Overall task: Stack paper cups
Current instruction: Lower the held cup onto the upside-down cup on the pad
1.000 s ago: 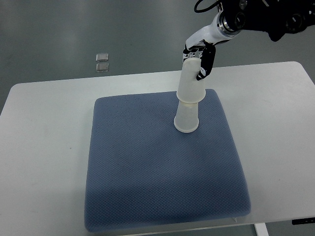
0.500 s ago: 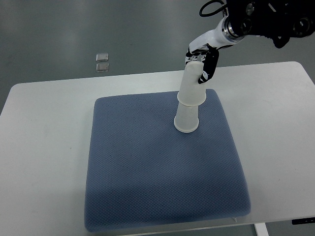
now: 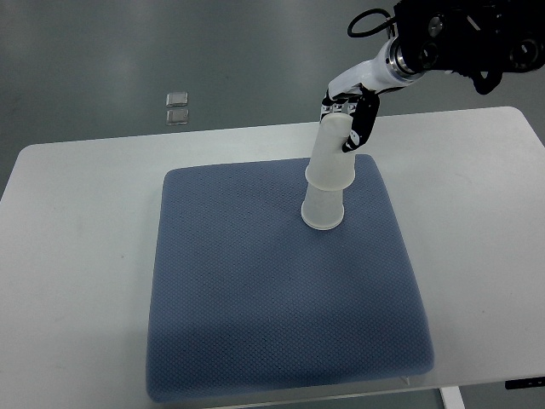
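A white rectangular table [image 3: 77, 256] filled most of the frame, its lower edge cut off at the bottom. On it lay a large square blue-grey textured fabric pad [image 3: 272, 298], covering the centre and lower middle of the picture. Toward the pad's upper right area stood two translucent white paper cups, both upside down: the lower paper cup [image 3: 324, 210] rested with its wide rim on the pad, and the upper paper cup [image 3: 333, 153] sat over it, nested partway down and leaning slightly toward the upper right. The right hand [image 3: 351, 115], white with black finger segments, was at the top of the upper cup, its arm entering from the upper right corner of the frame with a black cable looped above the wrist. Dark fingers [image 3: 361, 123] curved down the right side of the upper cup near its top, and the hand appeared to be closed around that cup; contact on the far side could not be confirmed. Beyond the table's far edge, in the upper left of the frame, two small pale square objects [image 3: 177, 107] lay on the grey floor [image 3: 102, 51], one just above the other.
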